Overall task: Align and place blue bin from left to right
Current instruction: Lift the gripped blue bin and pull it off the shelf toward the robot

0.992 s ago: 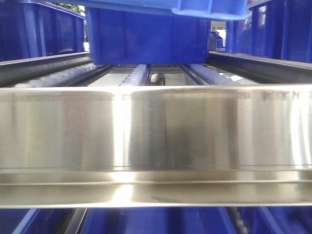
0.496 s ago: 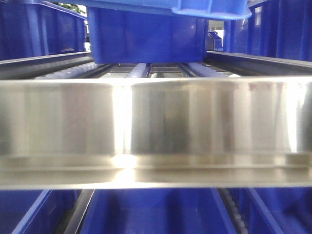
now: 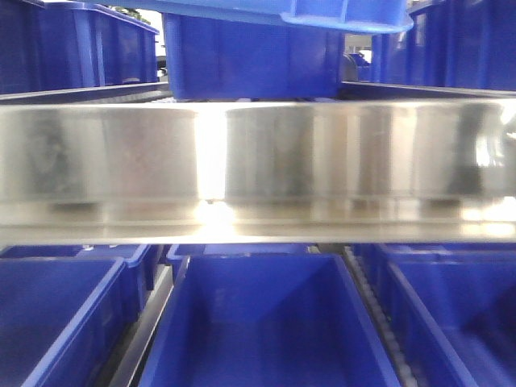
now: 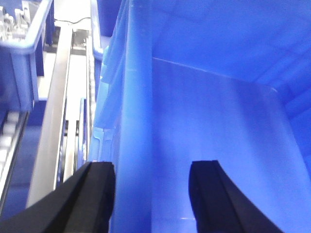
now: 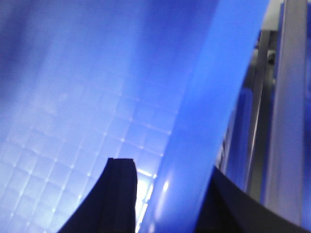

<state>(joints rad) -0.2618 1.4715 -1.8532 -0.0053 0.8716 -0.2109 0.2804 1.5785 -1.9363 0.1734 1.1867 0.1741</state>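
The blue bin (image 3: pixel 250 60) runs along the top edge of the front view, nearer than the bin behind the steel rail, with its flanged rim (image 3: pixel 347 12) jutting toward the camera; its base is hidden. In the left wrist view my left gripper (image 4: pixel 151 167) straddles the bin's left wall (image 4: pixel 136 97), one black finger (image 4: pixel 95 194) outside and the other (image 4: pixel 209 194) inside. In the right wrist view my right gripper (image 5: pixel 172 167) straddles the right wall rim (image 5: pixel 214 87), its inner finger (image 5: pixel 119 194) over the gridded floor. Both are open around the rim.
A polished steel rail (image 3: pixel 322 153) spans the front view. Below it stand open blue bins at the middle (image 3: pixel 266 322), left (image 3: pixel 56 314) and right (image 3: pixel 459 306). More blue bins flank the upper level (image 3: pixel 81 48), (image 3: pixel 459 40). A rack rail (image 4: pixel 53 121) runs beside the bin.
The steel rail has slid up in the front view and the lower bins have come into sight. The blue bin kept its place in the picture; the rollers under it are now hidden.
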